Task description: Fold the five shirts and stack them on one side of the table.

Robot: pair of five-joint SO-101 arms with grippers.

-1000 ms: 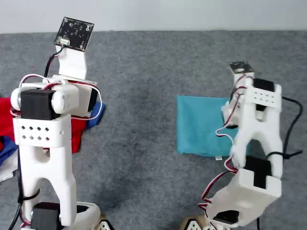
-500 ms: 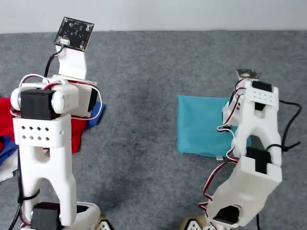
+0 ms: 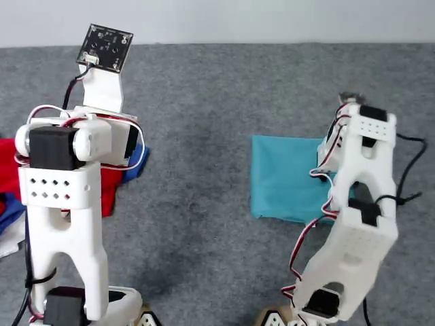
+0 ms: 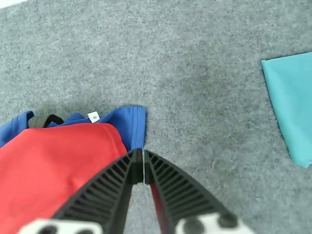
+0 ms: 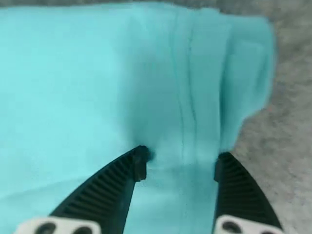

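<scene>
Grey table (image 3: 204,102), left jaws closed empty near red shirt (image 4: 48,161), right jaws spread on teal shirt (image 5: 73,73)

Five shirts showed, a teal shirt (image 3: 285,180), a red shirt, a blue shirt, a white shirt and a grey-green shirt, plus two arms (image 3: 64,204) (image 3: 357,204)

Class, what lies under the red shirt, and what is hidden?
A blue shirt lies under the red shirt; its edge and white tag stick out. Most of the rest is covered, but bits of a grey-green and a white shirt can be seen in the pile.
</scene>
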